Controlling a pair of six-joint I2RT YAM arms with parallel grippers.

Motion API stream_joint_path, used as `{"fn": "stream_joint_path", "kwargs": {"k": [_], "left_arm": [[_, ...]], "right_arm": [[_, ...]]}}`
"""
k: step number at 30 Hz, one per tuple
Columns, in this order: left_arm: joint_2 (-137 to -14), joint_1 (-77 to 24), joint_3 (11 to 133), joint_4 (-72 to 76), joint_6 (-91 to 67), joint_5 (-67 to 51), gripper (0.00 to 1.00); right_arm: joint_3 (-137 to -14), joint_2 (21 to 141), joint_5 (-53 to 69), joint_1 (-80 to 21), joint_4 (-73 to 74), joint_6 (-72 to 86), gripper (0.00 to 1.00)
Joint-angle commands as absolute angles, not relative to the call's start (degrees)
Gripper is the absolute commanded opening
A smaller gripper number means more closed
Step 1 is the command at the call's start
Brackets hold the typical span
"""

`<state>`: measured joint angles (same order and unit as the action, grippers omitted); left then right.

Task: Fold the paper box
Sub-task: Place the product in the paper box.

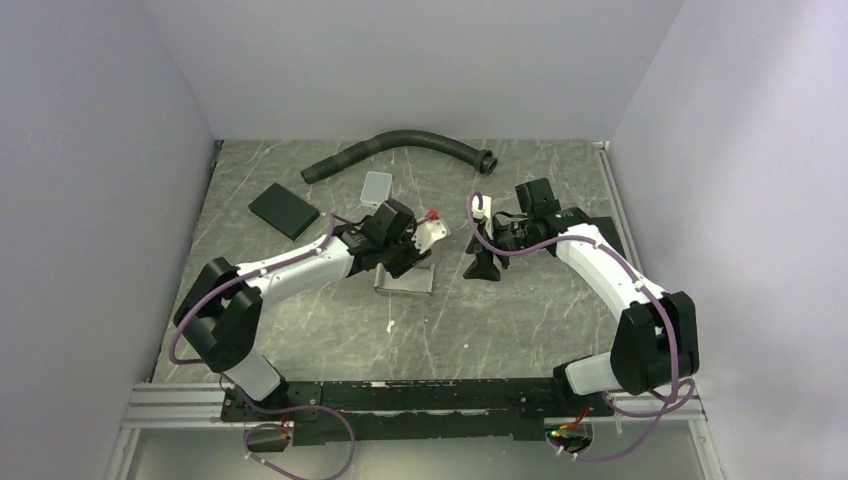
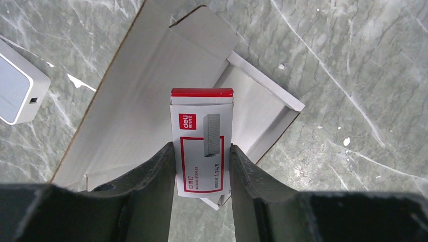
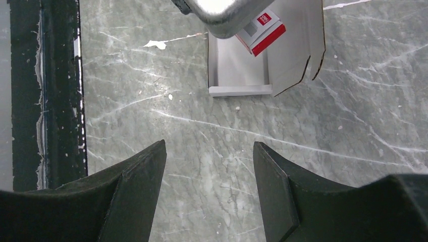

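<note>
The paper box (image 1: 405, 281) lies on the table as a white creased sheet, partly folded, with one end raised into a shallow tray. It also shows in the left wrist view (image 2: 136, 96) and the right wrist view (image 3: 237, 75). My left gripper (image 1: 412, 243) hangs over it, shut on a small red-and-white staple box (image 2: 202, 136), which it holds just above the sheet. That staple box shows in the right wrist view (image 3: 262, 31). My right gripper (image 1: 484, 266) is open and empty over bare table to the right of the paper box (image 3: 209, 151).
A light grey rounded tile (image 1: 376, 186) and a black flat pad (image 1: 283, 210) lie behind the left arm; the tile shows in the left wrist view (image 2: 15, 88). A black hose (image 1: 400, 146) curves along the back. A black rail (image 3: 45, 91) borders the near edge.
</note>
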<state>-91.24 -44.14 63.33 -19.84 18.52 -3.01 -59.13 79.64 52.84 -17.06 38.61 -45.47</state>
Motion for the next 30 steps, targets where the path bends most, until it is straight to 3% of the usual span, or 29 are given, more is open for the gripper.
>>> {"fn": "stream_joint_path", "kwargs": {"k": [1, 11, 16, 21, 24, 30], "left_arm": [[-92.74, -44.45, 63.48, -18.56, 18.5, -3.7, 0.43], [-96.38, -43.91, 63.94, -18.18, 16.5, -3.79, 0.58], [-91.75, -43.53, 63.43, -16.46, 13.7, -1.41, 0.63], [-76.19, -42.09, 53.75, -6.37, 6.08, -0.16, 0.99], [-65.89, -40.47, 43.58, 0.99, -2.85, 4.57, 0.99], [-55.29, -30.23, 33.98, 1.93, -21.55, -0.74, 0.99]], "right_arm": [[-61.05, 79.62, 55.11, -16.81, 38.76, -46.76, 0.67], [-61.08, 79.51, 55.02, -16.86, 38.92, -46.92, 0.67], [-60.87, 79.22, 54.47, -16.87, 38.71, -47.03, 0.67], [-58.49, 76.92, 52.19, -16.85, 33.8, -45.29, 0.67], [-53.79, 74.19, 49.69, -16.87, 23.82, -38.7, 0.67], [-49.05, 74.58, 46.45, -16.87, 5.74, -21.32, 0.65]]}}
